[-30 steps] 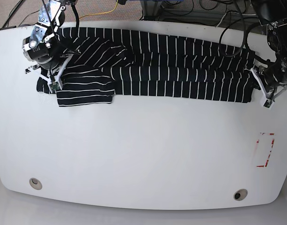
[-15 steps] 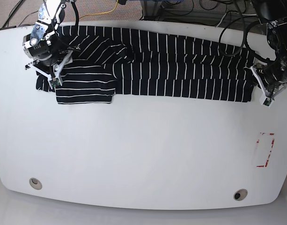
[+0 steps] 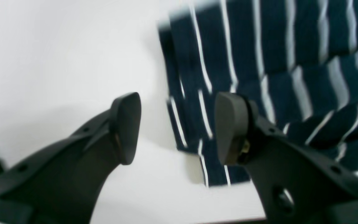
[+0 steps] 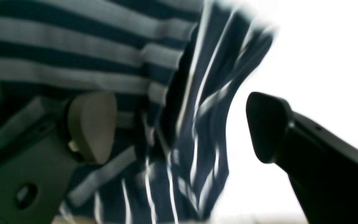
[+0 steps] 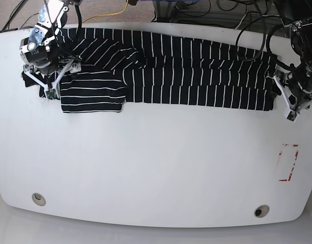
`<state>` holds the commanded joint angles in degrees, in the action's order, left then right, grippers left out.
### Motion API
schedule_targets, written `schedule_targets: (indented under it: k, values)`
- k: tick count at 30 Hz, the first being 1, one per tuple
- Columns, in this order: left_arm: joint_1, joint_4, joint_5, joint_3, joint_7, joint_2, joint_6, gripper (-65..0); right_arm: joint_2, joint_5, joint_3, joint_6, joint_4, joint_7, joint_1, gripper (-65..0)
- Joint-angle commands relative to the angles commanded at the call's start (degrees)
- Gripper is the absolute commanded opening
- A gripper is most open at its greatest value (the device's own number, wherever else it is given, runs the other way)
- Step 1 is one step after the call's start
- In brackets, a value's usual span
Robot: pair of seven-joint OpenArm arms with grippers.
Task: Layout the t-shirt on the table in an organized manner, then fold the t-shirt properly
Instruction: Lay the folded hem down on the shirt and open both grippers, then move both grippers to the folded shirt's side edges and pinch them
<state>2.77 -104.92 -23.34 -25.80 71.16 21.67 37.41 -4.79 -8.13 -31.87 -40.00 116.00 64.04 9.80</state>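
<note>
1. Starting nearest the base camera, the table [image 5: 156, 168] lies bare and glossy at 6 o'clock, with a red mark [image 5: 288, 162] toward 4 o'clock and two small metal holes [image 5: 38, 198] along the near edge.
2. Farther back, the t-shirt [image 5: 176, 71] stretches as a long band along the far edge, from 10 o'clock across to 2 o'clock, doubled over lengthwise, with one sleeve [image 5: 92, 92] lying flat at its 10 o'clock end.
3. My left gripper [image 3: 177, 127] sits at the 3 o'clock end of the band. Its fingers [image 3: 126, 127] are spread wide, one over bare table and the other over cloth, so the hem corner [image 3: 197, 137] lies between them and nothing is pinched.
4. My right gripper [image 4: 179, 127] is at the 10 o'clock end, also spread, with a bunched fold of striped cloth [image 4: 197, 130] standing up between its pads [image 4: 92, 124]; the view is blurred, so I cannot tell whether either pad touches it.
5. I judge the step in hand to be taking both ends for the next spread or fold.
6. To do it well, I should close on the top layers only, as near the true corners as I can.
7. I should grip both ends evenly so the band stays taut and straight, and lift low so the sleeve does not drag or bunch.
</note>
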Motion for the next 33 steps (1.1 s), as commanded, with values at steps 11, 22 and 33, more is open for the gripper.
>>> schedule_targets:
  k: [11,22,33]
  values:
    - [-2.5,4.0,2.6,1.9,-1.9,-5.2,0.0,-30.6,0.4,-7.6,0.0,0.00,-8.7,-0.8,-2.6,-28.2]
    - [2.0,15.2,8.7,8.0,-13.7,-5.2,0.0,-44.9,0.7,-2.8,-0.2,0.00,-19.4,-9.0,-0.2,-56.8]
    - [-2.8,27.5,9.8,8.2,-18.5,-5.1,0.0,-45.6,-2.8,0.0,0.2,0.00,-33.4,-17.8,-4.7,-56.9]
